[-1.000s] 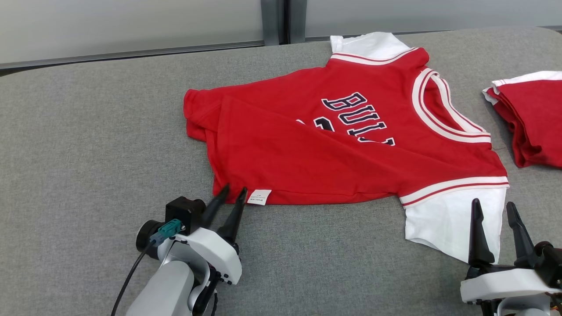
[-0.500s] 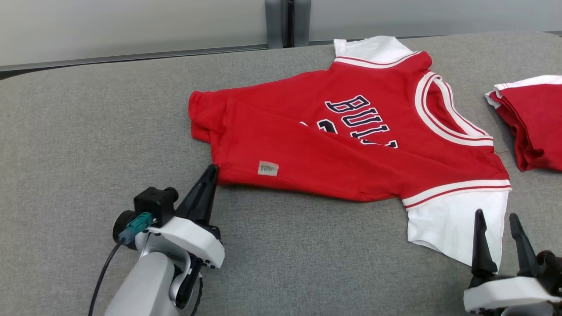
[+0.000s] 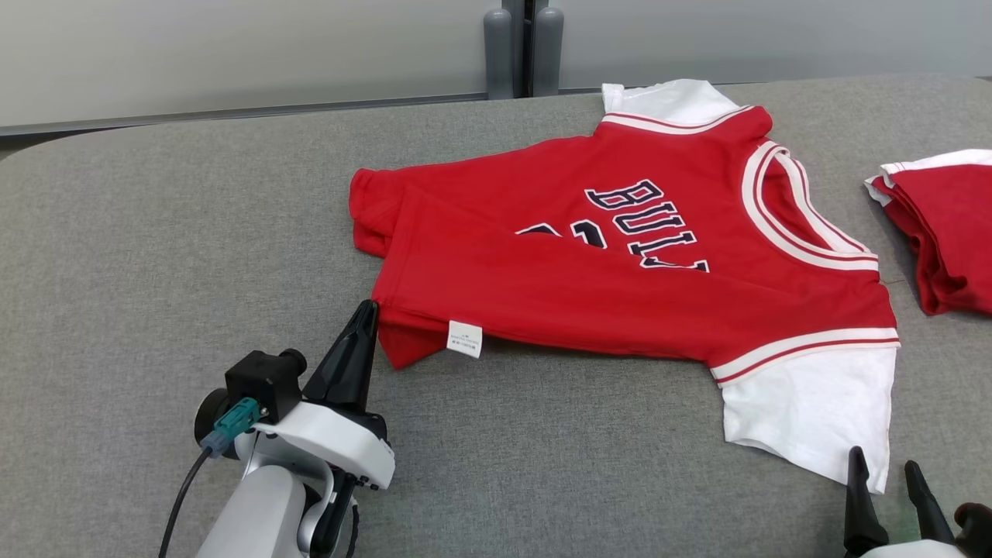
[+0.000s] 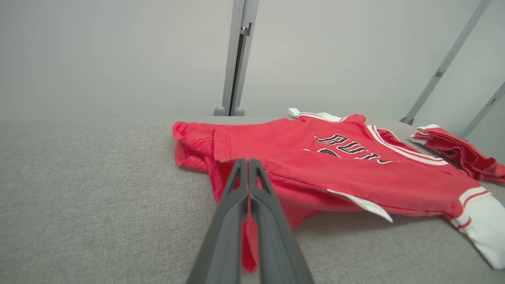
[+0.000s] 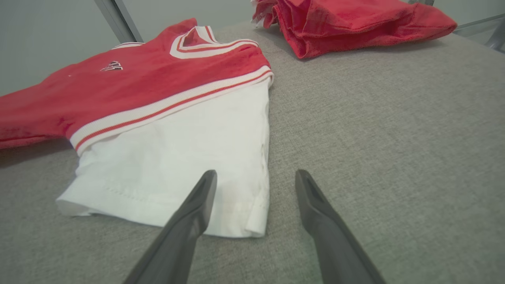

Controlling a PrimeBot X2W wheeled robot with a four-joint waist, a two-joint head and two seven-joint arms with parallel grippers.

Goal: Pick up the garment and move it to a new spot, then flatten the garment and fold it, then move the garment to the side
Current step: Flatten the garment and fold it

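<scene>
This looks like a robot test lab. A broad grey fabric-covered table stands against plain pale grey wall panels, with a grey metal post behind its far edge and slanted metal struts behind its right end.

Left gripper is pinched closed, while right gripper gapes wide.

Red shirt, white sleeves, red-and-white striped trim, navy lettering. Grey woven table. At right edge, red folded cloth with white edging.
</scene>
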